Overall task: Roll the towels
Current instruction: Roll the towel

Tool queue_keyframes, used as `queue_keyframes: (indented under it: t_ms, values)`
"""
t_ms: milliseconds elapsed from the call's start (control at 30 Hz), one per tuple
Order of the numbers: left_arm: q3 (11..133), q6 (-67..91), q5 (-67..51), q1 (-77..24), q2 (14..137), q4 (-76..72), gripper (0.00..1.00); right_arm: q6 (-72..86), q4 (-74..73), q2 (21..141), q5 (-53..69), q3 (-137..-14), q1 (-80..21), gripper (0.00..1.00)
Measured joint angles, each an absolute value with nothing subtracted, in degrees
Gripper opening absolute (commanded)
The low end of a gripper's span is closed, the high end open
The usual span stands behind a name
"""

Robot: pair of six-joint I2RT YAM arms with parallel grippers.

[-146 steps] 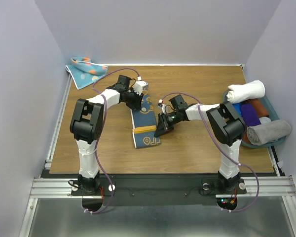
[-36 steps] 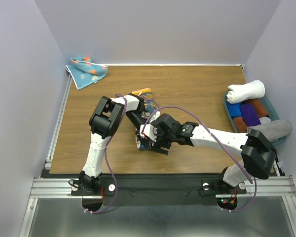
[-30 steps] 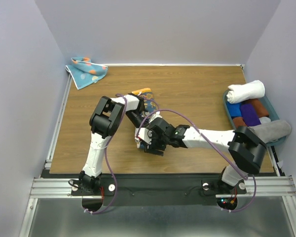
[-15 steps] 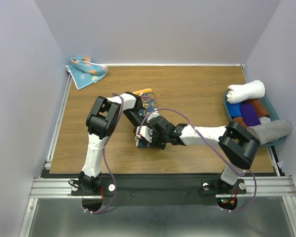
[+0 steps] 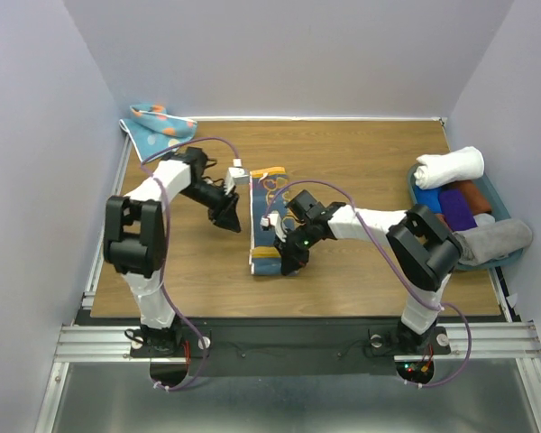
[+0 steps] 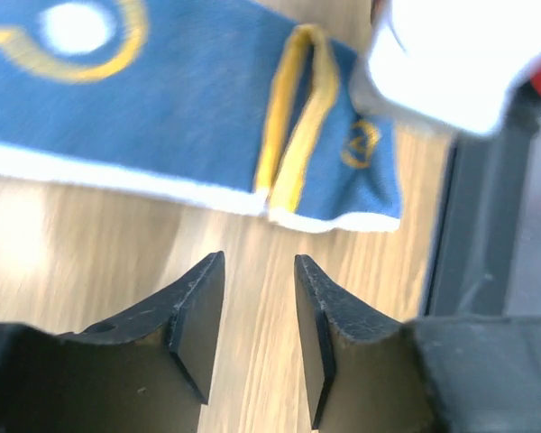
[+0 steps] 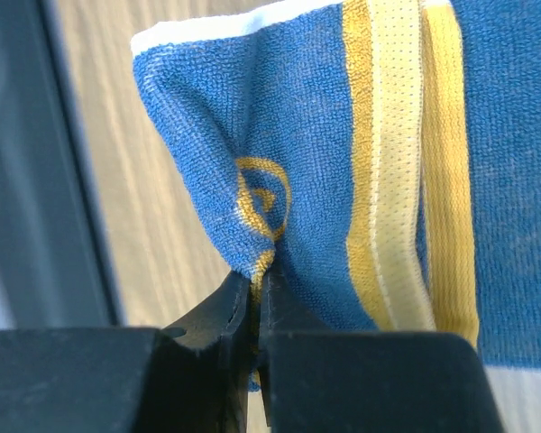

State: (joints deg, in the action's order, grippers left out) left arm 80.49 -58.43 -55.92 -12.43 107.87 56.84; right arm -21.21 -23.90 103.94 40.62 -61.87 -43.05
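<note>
The navy and mustard-yellow towel (image 5: 261, 253) lies as a narrow strip on the wooden table (image 5: 361, 162), mid-left. My right gripper (image 5: 284, 260) is shut on a pinched fold of its near end; the right wrist view shows the blue cloth (image 7: 325, 180) clamped between the closed jaws (image 7: 257, 284). My left gripper (image 5: 227, 216) is open and empty over bare wood just left of the strip; the left wrist view shows its gap (image 6: 257, 275) short of the towel's edge (image 6: 207, 108). The light blue dotted towel (image 5: 156, 129) lies crumpled in the back left corner.
A teal bin (image 5: 503, 203) at the right edge holds rolled towels: a white one (image 5: 449, 167), a grey one (image 5: 491, 242) and dark ones between. The side walls stand close to the table. The right arm's white link (image 6: 451, 63) shows in the left wrist view.
My left gripper has let go of the towel and swung out to the left of it. My right gripper stays at the towel's near end, shut on it.
</note>
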Motion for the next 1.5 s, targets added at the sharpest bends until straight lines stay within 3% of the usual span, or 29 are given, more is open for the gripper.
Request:
queue_keyframes:
  t_ms: [133,300,433,567,833,1100,1200,1233,1267,1333,1367,1467,1500]
  values:
    - [71.0,-54.8,-53.9,-8.1,96.7,48.4,0.51,-18.1,-26.5,108.8,47.2,-65.6,-41.3,0.01]
    - [53.4,-53.9,-45.9,-10.7,75.1,34.3,0.55,-14.9,-28.7,114.6,54.9,-68.8,-39.0,0.01]
    - [41.8,-55.6,-37.8,-19.9,60.8,26.7,0.61,-12.1,-30.5,119.1,60.6,-71.5,-37.4,0.01]
    - [33.0,-56.9,-29.8,-35.2,51.5,20.2,0.67,-10.1,-32.0,122.2,64.4,-73.4,-35.9,0.01]
    - [26.1,-59.2,-14.7,-56.2,52.0,7.5,0.67,-7.5,-34.4,126.3,69.1,-75.8,-34.4,0.01]
    - [21.7,-61.4,-3.5,-58.1,64.5,-6.8,0.63,-7.3,-35.5,127.2,70.6,-76.1,-33.8,0.01]
    - [19.8,-62.5,-0.5,-58.1,66.2,-11.5,0.52,-7.3,-35.7,127.5,71.0,-76.2,-33.8,0.01]
    - [19.6,-62.6,0.3,-58.1,67.2,-13.0,0.46,-7.3,-36.0,127.9,71.4,-76.4,-33.8,0.01]
    - [19.5,-62.5,1.1,-58.1,68.6,-14.3,0.32,-7.3,-36.1,128.1,71.7,-76.6,-33.8,0.02]
    - [19.6,-62.2,2.3,-58.1,71.1,-16.4,0.21,-7.3,-36.5,128.4,72.1,-76.9,-33.7,0.07]
    - [20.0,-62.0,2.5,-58.0,72.4,-16.6,0.17,-7.3,-36.6,128.4,72.1,-76.9,-33.7,0.11]
    - [22.8,-60.7,1.3,-57.2,74.1,-13.9,0.06,-7.5,-37.4,128.4,71.9,-77.3,-33.1,0.37]
    - [24.4,-59.8,-0.4,-56.2,74.3,-11.8,0.05,-7.0,-37.9,128.4,71.6,-77.6,-32.6,0.50]
